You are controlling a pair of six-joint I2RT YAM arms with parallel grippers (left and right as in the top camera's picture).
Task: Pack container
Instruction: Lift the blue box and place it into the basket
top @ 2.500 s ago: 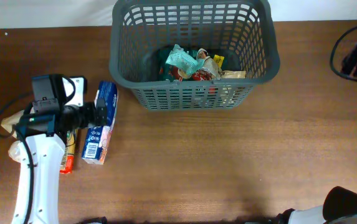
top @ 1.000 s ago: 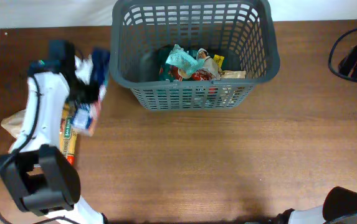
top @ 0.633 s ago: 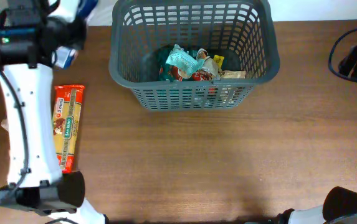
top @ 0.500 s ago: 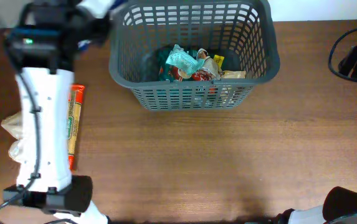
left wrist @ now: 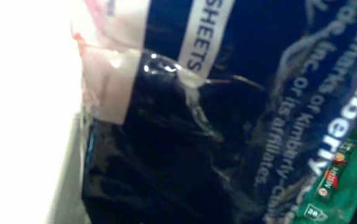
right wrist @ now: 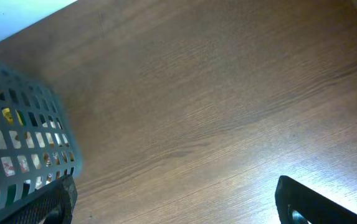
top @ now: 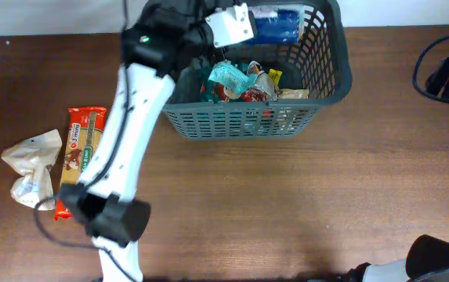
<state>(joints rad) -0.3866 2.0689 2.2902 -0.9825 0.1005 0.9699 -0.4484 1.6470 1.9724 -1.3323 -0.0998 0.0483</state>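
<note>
The left gripper (top: 257,23), jaws clamped on the blue packet (top: 280,23), holds it over the far side of the container (top: 287,121), which stands far and centre on the table (top: 287,204). This looks like the drop-in step: next it should lower and release. The right gripper (right wrist: 178,204) waits with its jaws apart.

Wooden table (top: 287,204): basket (top: 244,121), snack bar (top: 79,149), crumpled bag (top: 32,164).

The left arm (top: 134,117) is a long white link with black joints, a thin black cable (top: 116,125) and a small green light (top: 142,37); the right arm (top: 436,257) shows black-and-white shells and black fingers (right wrist: 309,202).
</note>
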